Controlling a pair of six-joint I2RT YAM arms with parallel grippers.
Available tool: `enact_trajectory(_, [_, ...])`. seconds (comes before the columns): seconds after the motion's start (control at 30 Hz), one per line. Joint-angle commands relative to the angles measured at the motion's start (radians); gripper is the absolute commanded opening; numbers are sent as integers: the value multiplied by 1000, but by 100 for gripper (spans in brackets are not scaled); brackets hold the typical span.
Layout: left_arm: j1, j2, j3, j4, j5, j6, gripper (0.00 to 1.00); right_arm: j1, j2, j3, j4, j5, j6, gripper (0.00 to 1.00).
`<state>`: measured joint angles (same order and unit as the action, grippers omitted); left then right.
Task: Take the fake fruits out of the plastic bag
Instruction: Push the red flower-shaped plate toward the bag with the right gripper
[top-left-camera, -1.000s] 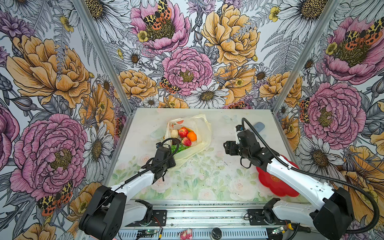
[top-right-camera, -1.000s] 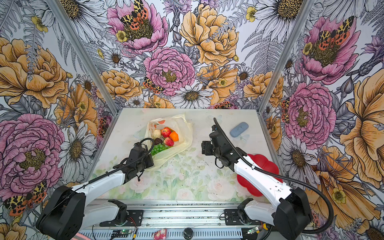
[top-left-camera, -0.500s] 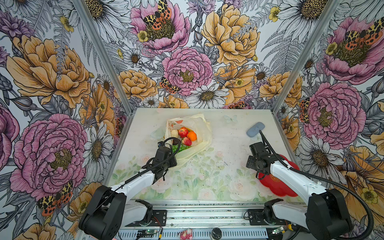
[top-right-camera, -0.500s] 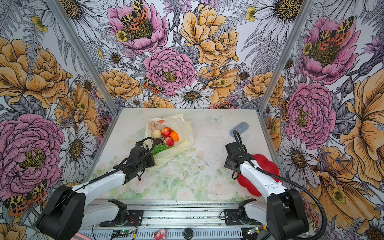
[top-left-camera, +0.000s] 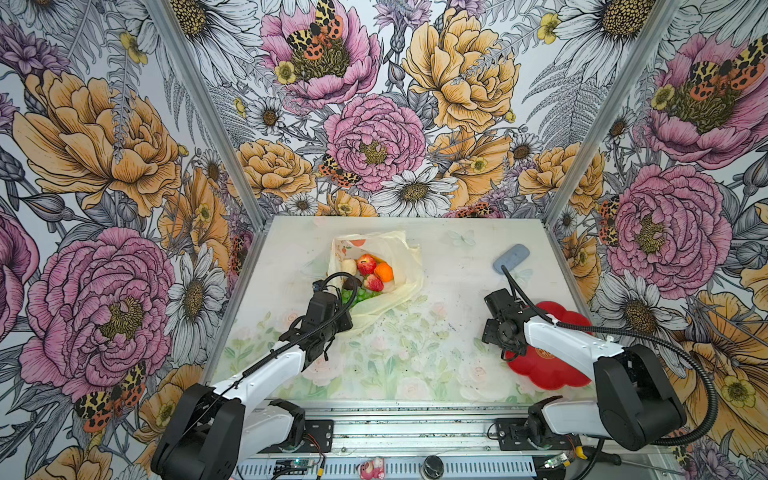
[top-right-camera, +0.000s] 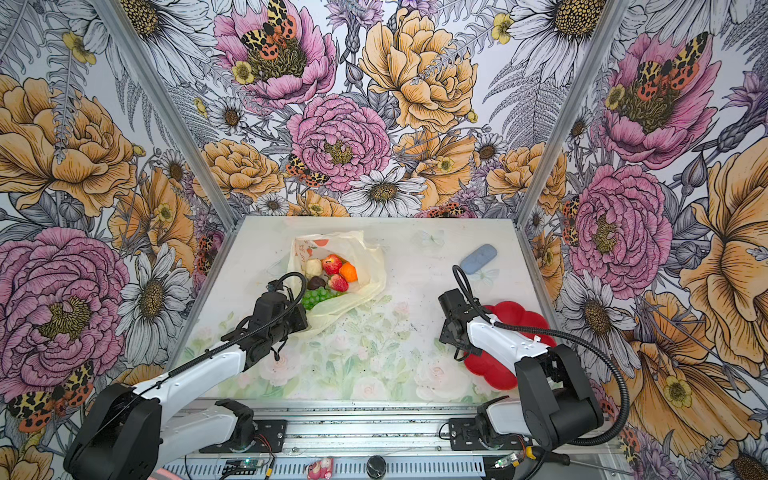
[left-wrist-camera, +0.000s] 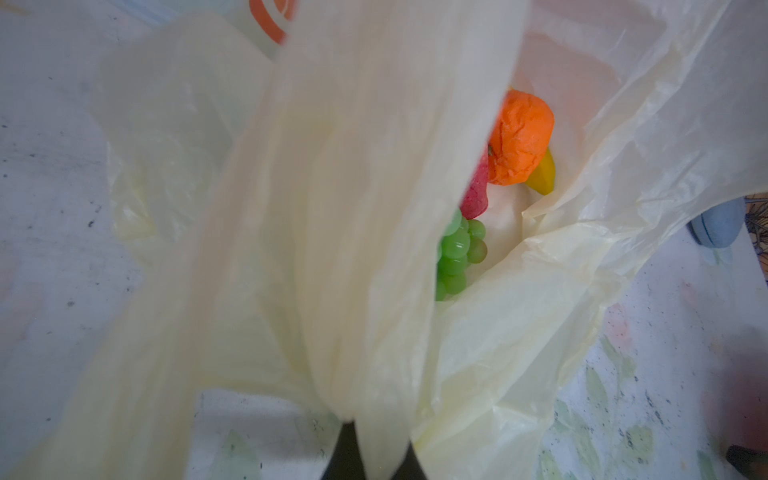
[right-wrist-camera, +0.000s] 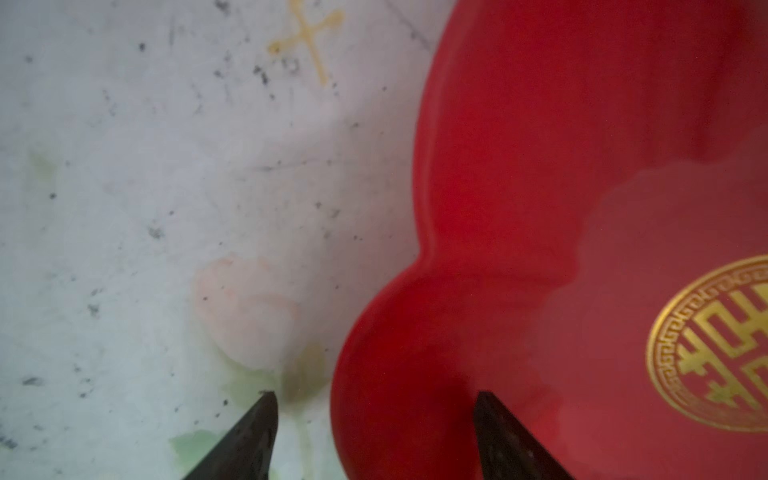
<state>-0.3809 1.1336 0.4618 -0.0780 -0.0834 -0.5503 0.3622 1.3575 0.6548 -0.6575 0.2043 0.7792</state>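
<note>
The cream-yellow plastic bag lies open on the table's far left-middle in both top views. Fake fruits sit in its mouth: an orange, a strawberry, green grapes, a pale pear and a dark mangosteen. My left gripper is shut on a bunched fold of the bag's near edge. Its wrist view looks past the film at the orange, the grapes and a banana tip. My right gripper is open and holds nothing. It hangs over the red plate's left rim.
The red flower-shaped plate lies at the front right, partly under my right arm, with a gold emblem in its centre. A blue-grey oblong object rests at the back right. Walls close in the table on three sides.
My right arm has drawn back from beside the bag to the plate's rim at the front right. The left gripper has kept its hold and place.
</note>
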Motion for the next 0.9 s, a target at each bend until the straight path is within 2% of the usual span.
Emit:
enact_trajectory(0.0, [13,-17,-19,1,21,1,0,84,18,60,54,-40,47,74])
enact_trajectory(0.37, [21,-15,-27,8,16,6,0,374,195,260,108,-63,92,72])
enact_trajectory(0.57, [20,5,-26,18,16,10,0,515,277,393,118,-91,67,72])
enact_trajectory(0.63, [20,8,-29,27,18,10,0,539,277,418,118,-98,52,72])
enact_trajectory(0.73, [14,20,-29,31,25,8,0,553,240,421,107,-46,-9,71])
enact_trajectory(0.87, [0,35,-27,31,22,4,0,508,145,390,77,11,-93,73])
